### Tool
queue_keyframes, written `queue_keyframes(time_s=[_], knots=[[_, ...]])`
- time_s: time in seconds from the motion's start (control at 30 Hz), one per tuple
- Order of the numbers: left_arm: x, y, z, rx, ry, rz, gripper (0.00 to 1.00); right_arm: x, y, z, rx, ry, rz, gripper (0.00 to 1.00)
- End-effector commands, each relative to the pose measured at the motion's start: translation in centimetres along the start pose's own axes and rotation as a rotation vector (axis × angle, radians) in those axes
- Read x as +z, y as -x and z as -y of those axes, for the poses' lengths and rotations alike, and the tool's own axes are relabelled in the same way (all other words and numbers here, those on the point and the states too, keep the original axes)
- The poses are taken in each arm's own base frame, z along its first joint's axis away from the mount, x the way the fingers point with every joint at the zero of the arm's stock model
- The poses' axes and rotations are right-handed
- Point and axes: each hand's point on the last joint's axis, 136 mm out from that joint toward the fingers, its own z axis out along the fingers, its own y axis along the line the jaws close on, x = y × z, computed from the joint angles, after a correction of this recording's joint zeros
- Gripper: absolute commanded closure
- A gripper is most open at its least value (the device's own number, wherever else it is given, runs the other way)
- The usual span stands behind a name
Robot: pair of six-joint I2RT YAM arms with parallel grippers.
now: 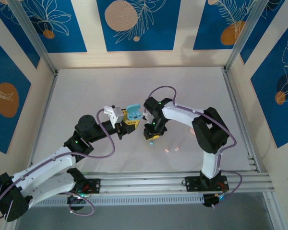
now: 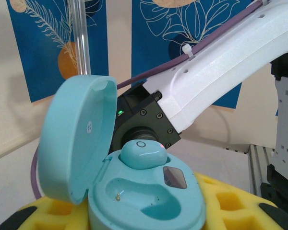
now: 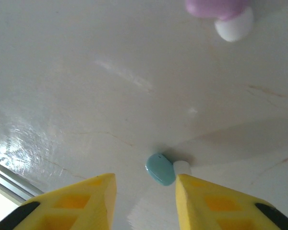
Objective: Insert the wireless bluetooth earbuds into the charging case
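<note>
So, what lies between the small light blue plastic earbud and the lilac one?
Nothing: in the right wrist view, the white tabletop between the small light blue plastic earbud and the lilac plastic earbud is bare.

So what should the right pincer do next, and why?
Probably drop straight down and close on the light blue earbud lying on the table below the open fingers of the right pincer: the open charging case has one seated bud and its other slot empty.
</note>
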Motion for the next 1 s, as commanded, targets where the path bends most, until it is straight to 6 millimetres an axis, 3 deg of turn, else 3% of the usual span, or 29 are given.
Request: queue_keyframes(time_s=[0.0, 0.2, 0.43, 0.97], knots=[[-0.4, 0.9, 0.5, 0.011, -0.007, 0.027, 0.67, 0.5, 0.5, -0.2, -0.068, -0.022, -0.022, 0.59], [-0.6, 1.1, 0.4, 0.011, 0.002, 0.029, 0.67, 1.7, 0.8, -0.3, -0.085, -0.009, -0.057, 0.57], [-0.6, 1.0, 0.5, 0.013, 0.0, 0.028, 0.67, 2.7, -0.7, 0.0, -0.052, 0.004, -0.123, 0.58], [-0.7, 0.9, 0.4, 0.006, 0.004, 0.028, 0.67, 1.6, -2.1, 0.6, 0.037, -0.037, -0.133, 0.62]])
